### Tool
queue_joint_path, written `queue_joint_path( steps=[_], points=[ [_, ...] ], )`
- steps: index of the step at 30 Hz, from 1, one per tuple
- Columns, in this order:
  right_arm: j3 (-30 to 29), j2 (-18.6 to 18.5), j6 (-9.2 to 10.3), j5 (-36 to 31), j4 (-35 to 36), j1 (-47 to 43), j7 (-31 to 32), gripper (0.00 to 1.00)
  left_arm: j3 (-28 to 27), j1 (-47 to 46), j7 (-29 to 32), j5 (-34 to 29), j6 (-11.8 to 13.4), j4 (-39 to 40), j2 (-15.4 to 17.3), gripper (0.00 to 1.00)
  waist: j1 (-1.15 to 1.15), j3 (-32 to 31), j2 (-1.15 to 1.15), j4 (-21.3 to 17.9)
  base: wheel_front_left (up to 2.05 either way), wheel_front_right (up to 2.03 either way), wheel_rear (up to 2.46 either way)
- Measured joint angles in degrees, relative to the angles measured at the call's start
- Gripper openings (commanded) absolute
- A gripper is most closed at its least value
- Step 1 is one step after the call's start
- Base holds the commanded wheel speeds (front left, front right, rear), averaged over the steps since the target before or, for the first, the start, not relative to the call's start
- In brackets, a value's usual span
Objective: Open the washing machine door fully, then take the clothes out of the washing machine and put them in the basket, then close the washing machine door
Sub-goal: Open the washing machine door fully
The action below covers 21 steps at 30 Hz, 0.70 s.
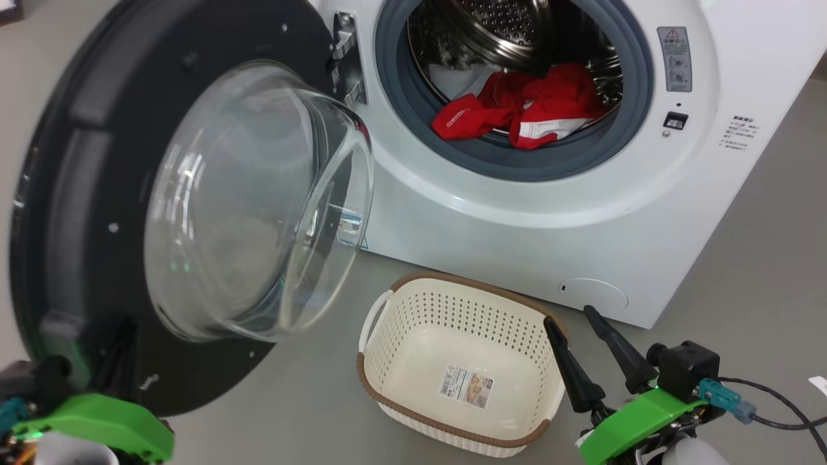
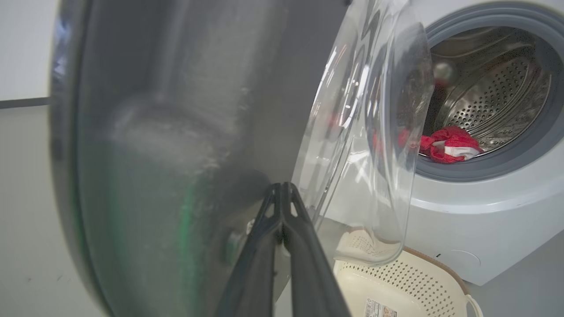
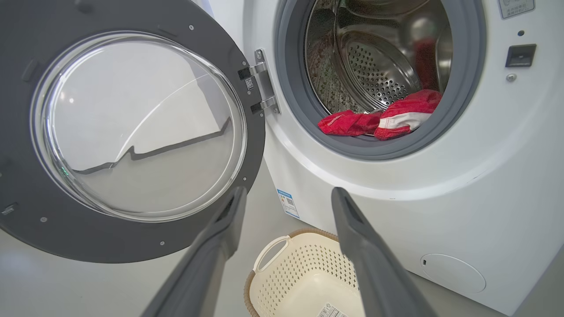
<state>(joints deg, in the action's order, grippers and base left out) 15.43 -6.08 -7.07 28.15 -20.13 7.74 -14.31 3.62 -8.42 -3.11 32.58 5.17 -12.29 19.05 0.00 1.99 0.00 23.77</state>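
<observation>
The washing machine door [image 1: 77, 194] stands swung out to the left, and its glass bowl [image 1: 258, 206] bulges toward the white washing machine [image 1: 581, 232]. Red clothes [image 1: 523, 110] with white bands lie at the drum's front lip on the grey gasket. The cream basket [image 1: 413, 310] sits empty on the floor below the opening. My left gripper [image 2: 282, 189] is shut on nothing, with its tips close against the door's dark inner face [image 2: 154, 154] beside the glass. My right gripper [image 1: 568, 316] hangs open over the basket's right rim. From there it points toward the clothes [image 3: 383, 121] and the basket [image 3: 304, 273].
Grey floor surrounds the machine and the basket. The door's metal hinge [image 1: 345, 58] is at the left of the opening, and a small round flap [image 1: 597, 294] is low on the machine's front. A cable [image 1: 775, 407] trails from my right wrist.
</observation>
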Motion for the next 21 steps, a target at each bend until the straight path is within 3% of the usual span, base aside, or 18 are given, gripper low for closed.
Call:
queue_joint_path(
  steps=[10,21],
  points=[
    [0.01,0.31,0.00,-0.11,-0.25,1.63,0.00,1.00,-0.56,-9.59,0.47,-0.09,-1.85,-13.77,3.42,0.00,0.00,2.58,0.00,0.91,0.00,0.00,0.00],
    [-0.41,0.59,0.00,-0.51,-0.62,3.26,0.00,1.00,2.26,-22.59,-1.12,-2.14,-6.60,-30.40,4.91,0.00,0.00,5.08,0.00,2.82,0.00,0.00,0.00]
  ],
)
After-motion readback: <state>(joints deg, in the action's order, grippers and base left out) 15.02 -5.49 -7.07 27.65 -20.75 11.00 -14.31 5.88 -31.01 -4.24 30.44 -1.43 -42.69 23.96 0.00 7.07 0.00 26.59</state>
